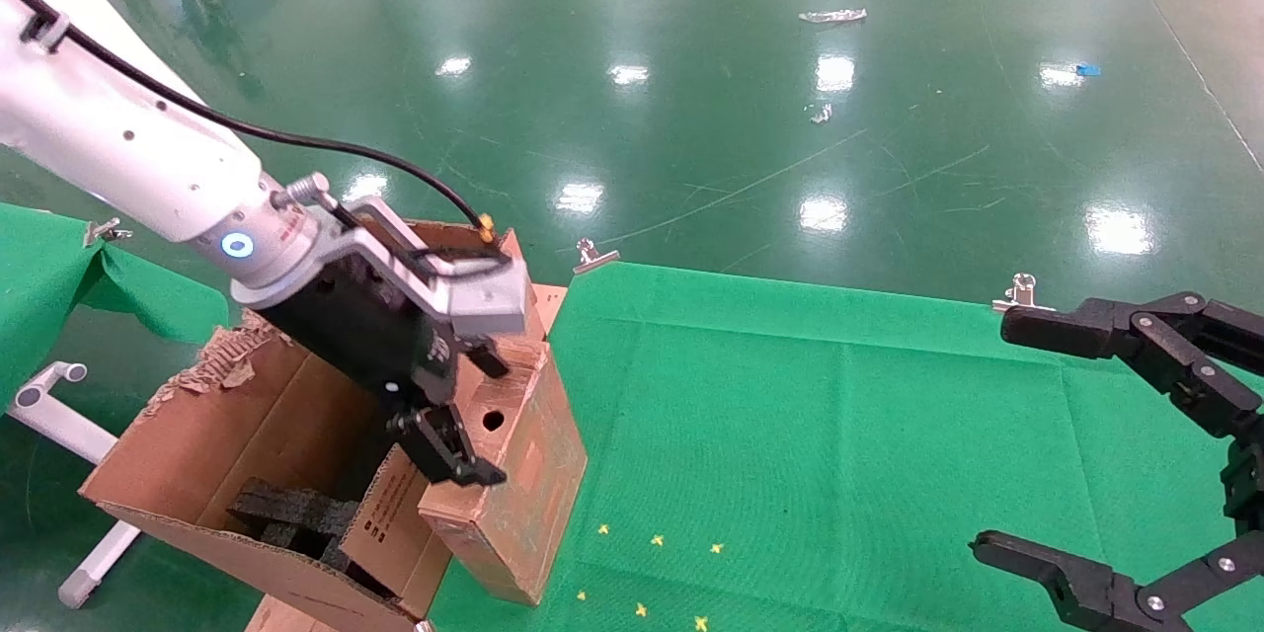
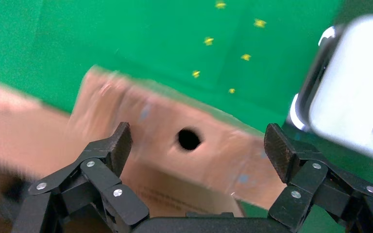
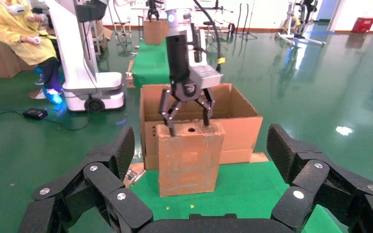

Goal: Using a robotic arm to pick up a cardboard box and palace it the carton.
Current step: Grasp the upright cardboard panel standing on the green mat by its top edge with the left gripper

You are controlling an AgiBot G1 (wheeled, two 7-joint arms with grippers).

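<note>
Nearest us, the right end effector [image 1: 1116, 474] idles released over the green tabletop [image 1: 839, 415], while we judge the left end effector [image 1: 449, 415], fingers straddling the upright cardboard box [image 1: 518, 474] beside the carton [image 1: 197, 454], should clamp squarely before lifting.

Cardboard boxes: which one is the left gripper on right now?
The left gripper straddles the top of the cardboard box, the closed one with a round hole. The carton behind it is open, with flaps.

One small taped box [image 1: 518, 484], one big carton [image 1: 197, 444], two grippers, one green table [image 1: 839, 434], several metal clips.
</note>
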